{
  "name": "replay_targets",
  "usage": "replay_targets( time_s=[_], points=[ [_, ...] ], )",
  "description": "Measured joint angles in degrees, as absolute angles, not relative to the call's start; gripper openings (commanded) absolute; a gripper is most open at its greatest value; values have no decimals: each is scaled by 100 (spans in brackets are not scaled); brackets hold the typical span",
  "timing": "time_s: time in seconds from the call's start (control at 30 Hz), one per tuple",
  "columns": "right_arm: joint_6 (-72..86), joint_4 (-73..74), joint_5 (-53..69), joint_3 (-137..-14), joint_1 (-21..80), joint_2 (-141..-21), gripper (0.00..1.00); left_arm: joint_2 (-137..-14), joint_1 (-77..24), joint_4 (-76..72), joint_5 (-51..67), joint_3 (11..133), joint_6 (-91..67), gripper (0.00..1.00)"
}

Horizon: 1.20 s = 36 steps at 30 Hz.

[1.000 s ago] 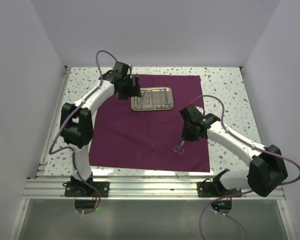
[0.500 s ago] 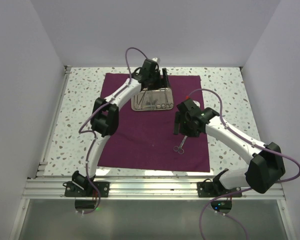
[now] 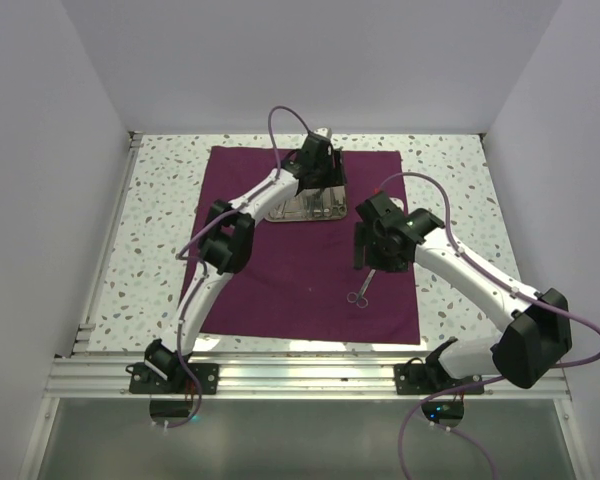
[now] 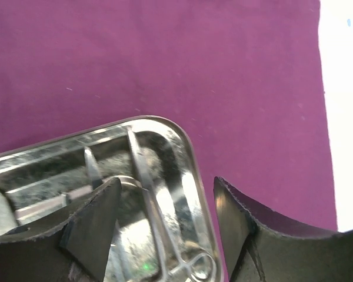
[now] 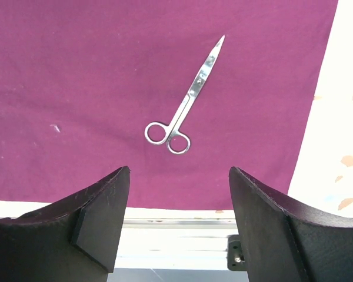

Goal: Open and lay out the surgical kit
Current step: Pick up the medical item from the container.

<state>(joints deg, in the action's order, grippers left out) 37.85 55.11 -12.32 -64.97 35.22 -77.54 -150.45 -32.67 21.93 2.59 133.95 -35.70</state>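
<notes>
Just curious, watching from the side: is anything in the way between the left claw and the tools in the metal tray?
Nothing visible. The left gripper is open right above the steel tray, and the thin instruments lie uncovered inside it. Only the tray's low raised rim borders them.

Cloth [image 3: 280, 265] on table [image 3: 160, 200]; tray [image 3: 328, 209] w/ instruments [image 4: 142, 176] in it at cloth's far middle, scissors [image 3: 359, 290] on near-right.

We count one cloth [image 3: 280, 285], one tray [image 4: 191, 176] and one pair of scissors [image 5: 185, 108]. In the tray we see at least three thin instruments [image 4: 144, 182]; we cannot tell their exact number. There are two arms: left arm [image 3: 260, 197], right arm [image 3: 460, 272].
</notes>
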Motion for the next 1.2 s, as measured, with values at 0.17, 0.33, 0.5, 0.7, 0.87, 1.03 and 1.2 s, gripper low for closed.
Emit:
replay_targets(
  time_s=[0.17,0.33,0.5,0.7,0.87,1.03,1.2],
  points=[
    [3712,5614,-1253,-6598,3476,-7754,72,-15200,-3301,2215,-200,13550,-3236,57],
    [3684,5662,-1256,-6648,3402,-7756,71,-15351,-3522,2318,-666,13775,-2558,55],
    [3686,5684,-1256,-6652,3365,-7756,70,-15417,-3820,2423,-1120,13852,-2012,46],
    [3691,5741,-1256,-6652,3339,-7756,70,-15412,-3927,2491,-1492,13830,-1865,35],
    [3704,5774,-1256,-6652,3321,-7749,69,-15397,-3911,2510,-1743,13738,-1798,22],
    [3706,5800,-1253,-6652,3304,-7738,68,-15281,-3865,2543,-1780,13598,-1831,0],
    [3712,5841,-1267,-6652,3297,-7612,72,-15034,-3767,2585,-1573,13279,-1846,0]
  ],
)
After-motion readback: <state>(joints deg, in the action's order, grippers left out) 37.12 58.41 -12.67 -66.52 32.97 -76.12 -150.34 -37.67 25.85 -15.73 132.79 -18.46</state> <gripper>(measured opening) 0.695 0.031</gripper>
